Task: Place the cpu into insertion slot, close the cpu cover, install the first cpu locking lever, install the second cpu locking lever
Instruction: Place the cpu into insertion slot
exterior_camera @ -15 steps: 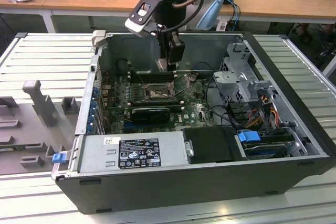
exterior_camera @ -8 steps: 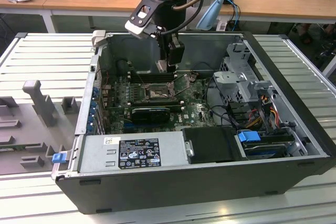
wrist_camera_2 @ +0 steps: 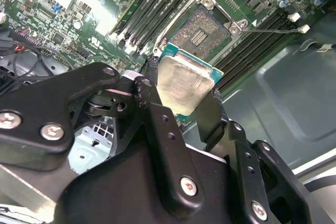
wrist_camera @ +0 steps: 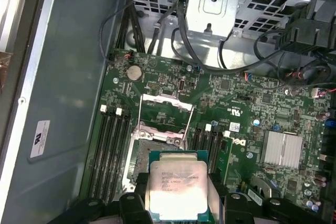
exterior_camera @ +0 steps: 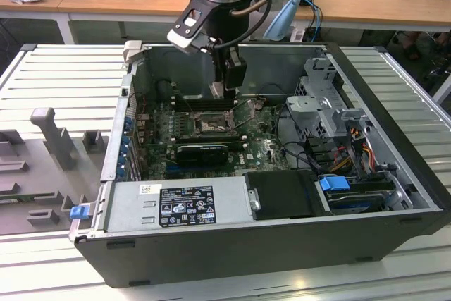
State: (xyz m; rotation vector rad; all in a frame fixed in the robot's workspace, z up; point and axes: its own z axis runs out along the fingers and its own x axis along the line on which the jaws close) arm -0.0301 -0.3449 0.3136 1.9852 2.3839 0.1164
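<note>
My gripper (exterior_camera: 227, 88) hangs inside the open computer case, shut on the cpu (wrist_camera_2: 184, 83), a pale silver square chip with a green edge. In the second wrist view the black fingers (wrist_camera_2: 153, 103) clamp two opposite sides of the chip. The cpu (wrist_camera: 177, 186) hovers just above and partly over the insertion slot (wrist_camera: 140, 156), which lies uncovered with its brownish contact field showing (wrist_camera_2: 202, 31). The cpu cover (wrist_camera: 167, 113) stands flipped open beyond the slot. A thin locking lever (wrist_camera_2: 273, 31) sticks out beside the socket.
Black memory slots (wrist_camera: 110, 148) flank the socket on both sides. A long black card (exterior_camera: 202, 151) lies below it, with the power supply (exterior_camera: 180, 206) in front. A drive cage (exterior_camera: 328, 111) with cables fills the exterior view's right. A silver heatsink (wrist_camera: 282, 147) sits nearby.
</note>
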